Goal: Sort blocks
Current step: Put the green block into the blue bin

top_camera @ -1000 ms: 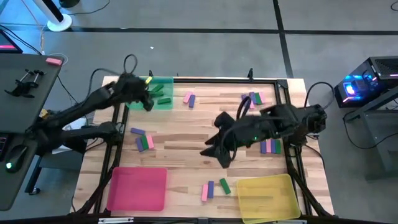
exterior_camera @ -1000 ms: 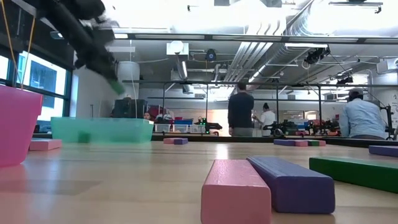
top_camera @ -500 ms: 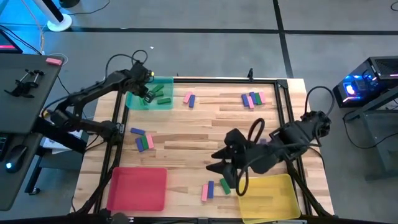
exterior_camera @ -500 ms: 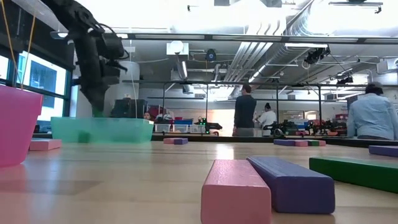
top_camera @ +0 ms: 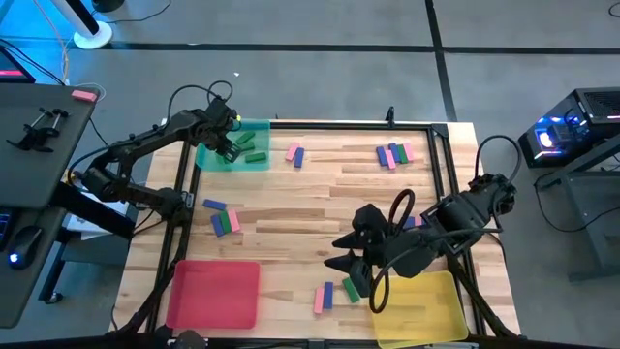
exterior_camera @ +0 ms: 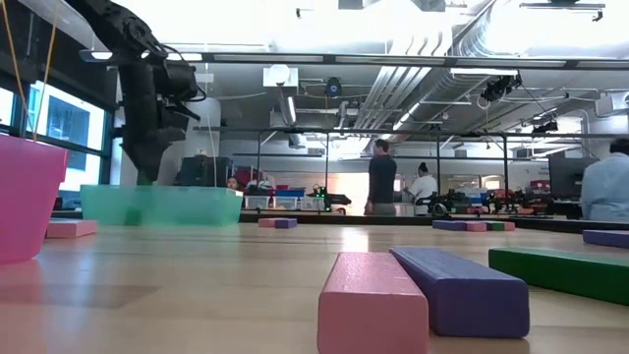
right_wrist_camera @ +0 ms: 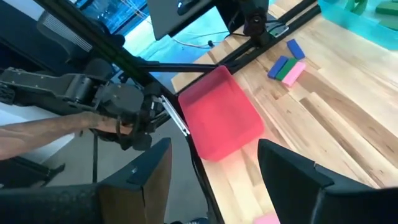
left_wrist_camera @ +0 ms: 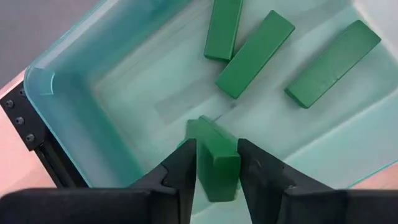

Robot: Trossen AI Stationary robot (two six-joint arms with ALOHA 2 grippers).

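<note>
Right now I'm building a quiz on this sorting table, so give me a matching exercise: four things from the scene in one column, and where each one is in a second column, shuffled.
Things:
1. left gripper
2. right gripper
3. red tray
4. yellow tray

Places:
A. near-left corner of the table
B. over the green tray, a green block between its fingers
C. near-right corner of the table
D. above the wood by the pink, blue and green blocks, fingers open and empty

Pairs: 1-B, 2-D, 3-A, 4-C
</note>
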